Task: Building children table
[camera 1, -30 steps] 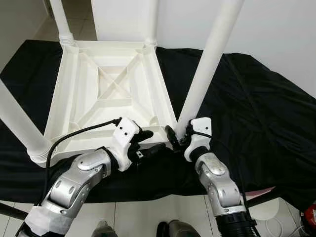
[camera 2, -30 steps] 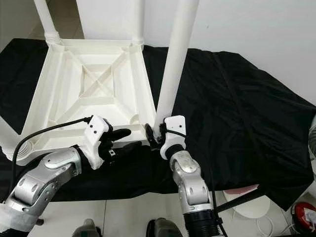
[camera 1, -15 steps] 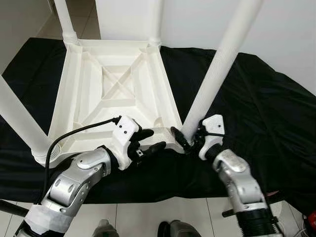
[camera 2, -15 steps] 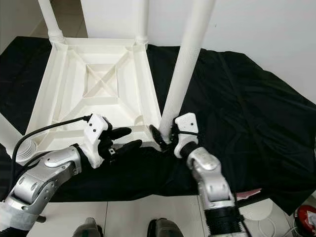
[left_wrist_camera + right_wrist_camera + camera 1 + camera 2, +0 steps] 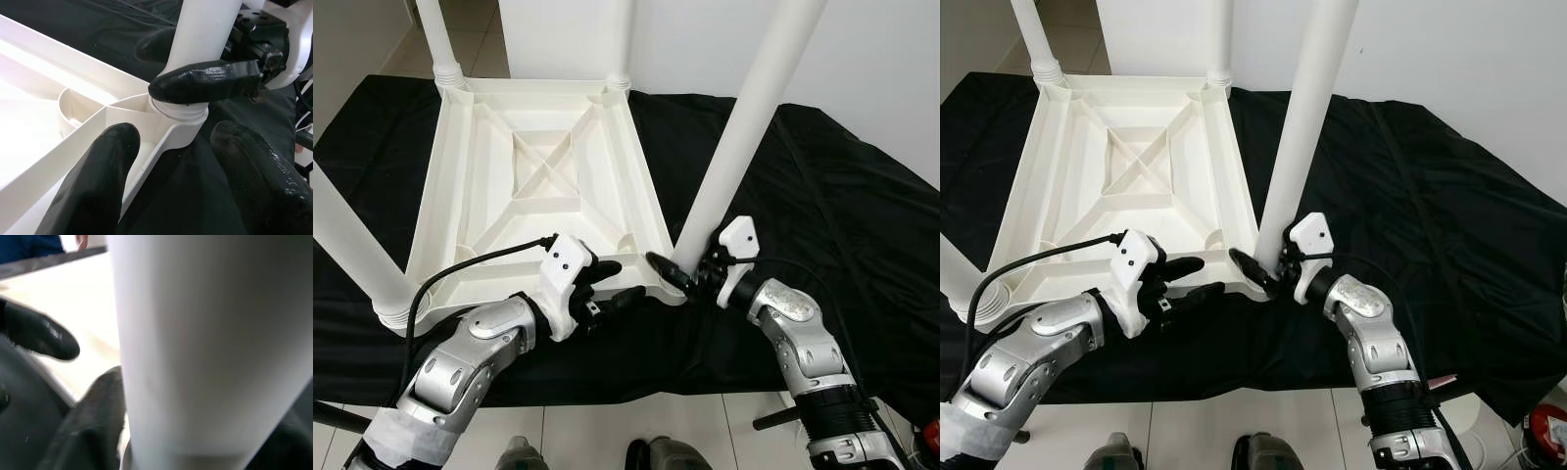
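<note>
A white plastic children's table (image 5: 538,186) lies upside down on a black cloth (image 5: 832,196). Its near right leg (image 5: 744,127) stands in the corner socket (image 5: 181,122), leaning slightly right. My right gripper (image 5: 680,266) is shut on this leg just above the socket; one finger (image 5: 205,83) crosses the leg's front, and the leg (image 5: 205,347) looms close in the right wrist view. My left gripper (image 5: 622,281) is open at the table's near edge, its fingers (image 5: 93,181) either side of that corner's rim, just left of the right gripper.
Three more legs stand in the table: far left (image 5: 435,39), far right (image 5: 619,39) and near left (image 5: 352,245). A white wall rises behind the cloth. Tiled floor and my feet (image 5: 651,455) lie below the cloth's near edge. A red object (image 5: 1547,431) sits at the lower right.
My right forearm has swung out to the right, turning the gripper around the leg's base while it keeps its hold. The left gripper has barely moved. The camera shifted a little.
</note>
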{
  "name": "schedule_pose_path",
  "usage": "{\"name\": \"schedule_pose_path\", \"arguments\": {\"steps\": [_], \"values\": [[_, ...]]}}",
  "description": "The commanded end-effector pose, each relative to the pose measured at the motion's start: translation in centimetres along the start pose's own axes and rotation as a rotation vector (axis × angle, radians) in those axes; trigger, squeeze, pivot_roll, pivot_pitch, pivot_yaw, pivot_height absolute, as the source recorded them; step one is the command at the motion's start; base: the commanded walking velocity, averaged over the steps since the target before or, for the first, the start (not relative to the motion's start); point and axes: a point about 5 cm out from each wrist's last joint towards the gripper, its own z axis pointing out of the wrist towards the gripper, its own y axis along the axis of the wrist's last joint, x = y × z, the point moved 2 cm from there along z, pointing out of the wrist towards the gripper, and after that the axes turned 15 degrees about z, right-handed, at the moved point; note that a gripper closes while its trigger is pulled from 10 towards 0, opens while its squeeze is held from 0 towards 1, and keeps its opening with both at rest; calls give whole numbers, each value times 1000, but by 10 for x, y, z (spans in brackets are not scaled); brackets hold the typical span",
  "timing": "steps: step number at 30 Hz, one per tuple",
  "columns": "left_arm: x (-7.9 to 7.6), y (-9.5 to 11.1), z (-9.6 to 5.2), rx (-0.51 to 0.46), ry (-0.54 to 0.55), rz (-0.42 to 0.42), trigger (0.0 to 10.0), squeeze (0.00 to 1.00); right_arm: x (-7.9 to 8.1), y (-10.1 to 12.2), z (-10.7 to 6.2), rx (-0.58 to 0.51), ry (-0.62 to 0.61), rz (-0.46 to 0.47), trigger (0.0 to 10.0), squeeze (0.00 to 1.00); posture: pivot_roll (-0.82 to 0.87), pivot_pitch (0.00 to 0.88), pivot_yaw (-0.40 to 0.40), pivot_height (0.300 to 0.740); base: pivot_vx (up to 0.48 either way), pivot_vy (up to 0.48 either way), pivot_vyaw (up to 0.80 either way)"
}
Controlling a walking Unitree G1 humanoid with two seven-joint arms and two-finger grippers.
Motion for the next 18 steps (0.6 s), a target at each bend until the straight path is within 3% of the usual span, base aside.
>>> {"name": "schedule_pose_path", "arguments": {"steps": [1, 11, 12, 13, 14, 17, 18], "values": [[-9, 5, -1, -35, -109, 19, 10000, 0, -1, -3, -1, 26, 23, -8, 0, 0, 52, 29, -67, 740, 0, 0, 0], [-11, 4, -2, -37, -105, 15, 10000, 0, -5, -13, -14, 57, 36, 36, 0, 0, 58, 17, -83, 740, 0, 0, 0], [-11, 4, -2, -37, -107, 15, 10000, 0, -6, -13, -15, 46, 12, 49, 2745, 0, 58, 17, -86, 740, 0, 0, 0], [-11, 4, -2, -37, -107, 15, 10000, 0, -6, -13, -15, 46, 12, 49, 2745, 0, 58, 17, -86, 740, 0, 0, 0], [-12, 4, -2, -37, -108, 14, 10000, 0, -6, -12, -15, 31, -24, 74, 10000, 0, 57, 21, -88, 740, 0, 0, 0], [-11, 4, -3, -37, -109, 13, 10000, 0, -7, -12, -14, 20, -73, 86, 10000, 0, 56, 26, -90, 740, 0, 0, 0], [-12, 4, -3, -36, -110, 11, 10000, 0, -8, -12, -12, 9, -144, 94, 10000, 0, 53, 32, -89, 740, 0, 0, 0]]}}
